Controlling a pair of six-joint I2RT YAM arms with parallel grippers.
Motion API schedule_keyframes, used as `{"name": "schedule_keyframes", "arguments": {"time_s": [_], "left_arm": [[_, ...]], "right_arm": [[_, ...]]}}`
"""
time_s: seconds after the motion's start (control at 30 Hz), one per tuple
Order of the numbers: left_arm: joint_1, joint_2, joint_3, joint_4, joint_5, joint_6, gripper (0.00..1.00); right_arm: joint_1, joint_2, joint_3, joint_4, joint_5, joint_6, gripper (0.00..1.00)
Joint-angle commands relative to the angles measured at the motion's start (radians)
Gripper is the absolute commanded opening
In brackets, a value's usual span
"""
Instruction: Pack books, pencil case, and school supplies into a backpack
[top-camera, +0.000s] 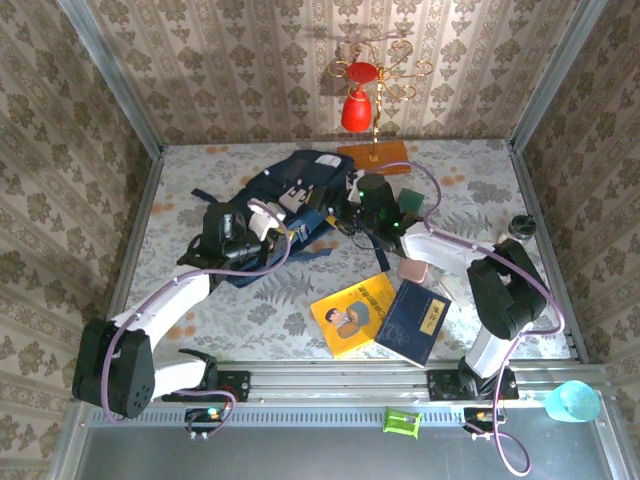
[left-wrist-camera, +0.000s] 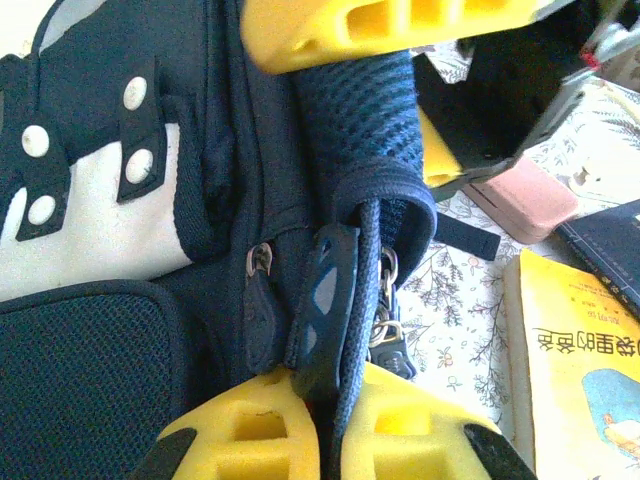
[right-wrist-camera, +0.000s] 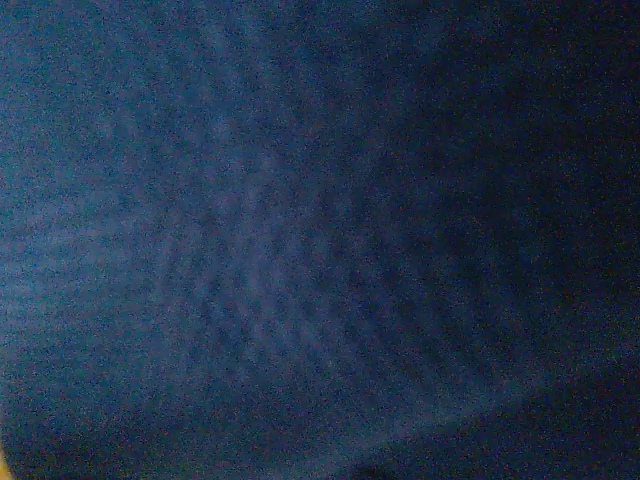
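The left gripper (left-wrist-camera: 345, 230) has its yellow fingers (left-wrist-camera: 400, 30) nearly closed. A mesh strap (left-wrist-camera: 365, 110) of the backpack (top-camera: 300, 185) and a dark rubber zip pull (left-wrist-camera: 325, 300) run from one finger to the other. Whether the jaws pinch them I cannot tell. This gripper sits at the backpack's near right edge, by a white patch with pale studs.

The right gripper (top-camera: 348, 210) is pushed against the backpack's right side. Its wrist camera is up against blurred navy fabric, so I cannot tell how its jaws stand.

The backpack lies flat at the middle of the table (top-camera: 500, 190). The yellow book (top-camera: 352, 312) lies near and right of the backpack. The navy book (top-camera: 415, 322) lies further right, with its edge over the yellow one. A pink piece (top-camera: 410, 270) lies between the books and the backpack. A dark green piece (top-camera: 412, 200) lies right of the backpack, beside the right wrist. A light green piece (top-camera: 402, 422) lies well apart from the backpack, on the near rail. An orange slab (top-camera: 372, 152) touches the backpack's far edge.
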Motion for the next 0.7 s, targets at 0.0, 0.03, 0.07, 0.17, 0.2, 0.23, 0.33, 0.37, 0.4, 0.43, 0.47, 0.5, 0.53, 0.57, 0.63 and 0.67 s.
{"name": "schedule_keyframes", "arguments": {"time_s": [0.0,0.03,0.07,0.17,0.2,0.23,0.33,0.37,0.4,0.43,0.47,0.5,0.53,0.57,0.63,0.67], "left_arm": [[0.0,-0.026,0.002,0.114,0.015,0.016,0.0],[0.0,-0.029,0.002,0.114,-0.051,-0.014,0.12],[0.001,-0.034,0.004,0.108,-0.117,-0.052,0.24],[-0.005,-0.087,0.026,-0.018,-0.365,-0.249,0.46],[-0.013,-0.125,0.03,-0.08,-0.422,-0.325,0.49],[-0.028,-0.173,0.028,-0.137,-0.481,-0.397,0.52],[-0.101,-0.314,0.026,-0.325,-0.604,-0.569,0.6],[-0.131,-0.353,0.021,-0.375,-0.621,-0.603,0.6],[-0.156,-0.399,0.011,-0.415,-0.629,-0.638,0.6],[-0.185,-0.442,-0.005,-0.442,-0.623,-0.664,0.59],[-0.204,-0.477,-0.019,-0.465,-0.621,-0.679,0.57],[-0.224,-0.51,-0.033,-0.484,-0.617,-0.701,0.54],[-0.238,-0.534,-0.048,-0.493,-0.601,-0.717,0.51],[-0.247,-0.545,-0.058,-0.489,-0.577,-0.733,0.48],[-0.261,-0.535,-0.089,-0.443,-0.518,-0.749,0.45],[-0.261,-0.519,-0.096,-0.418,-0.499,-0.748,0.44]], "right_arm": [[0.008,0.031,0.017,0.119,0.054,0.087,0.54],[0.012,0.025,0.008,0.142,0.074,0.107,0.43],[0.019,0.014,0.001,0.149,0.101,0.12,0.35],[0.057,-0.03,-0.017,0.148,0.223,0.153,0.08],[0.073,-0.045,-0.019,0.15,0.268,0.161,0.07],[0.094,-0.062,-0.027,0.155,0.319,0.166,0.07],[0.159,-0.094,-0.048,0.178,0.481,0.172,0.08],[0.173,-0.095,-0.043,0.175,0.514,0.175,0.08],[0.184,-0.09,-0.035,0.173,0.537,0.178,0.08],[0.194,-0.085,-0.027,0.173,0.557,0.181,0.08],[0.199,-0.08,-0.02,0.171,0.571,0.183,0.08],[0.204,-0.073,-0.011,0.17,0.578,0.187,0.08],[0.207,-0.07,-0.005,0.17,0.585,0.19,0.07],[0.209,-0.066,0.001,0.17,0.589,0.192,0.07],[0.215,-0.066,0.017,0.17,0.589,0.188,0.07],[0.217,-0.068,0.024,0.17,0.588,0.183,0.07]]}}
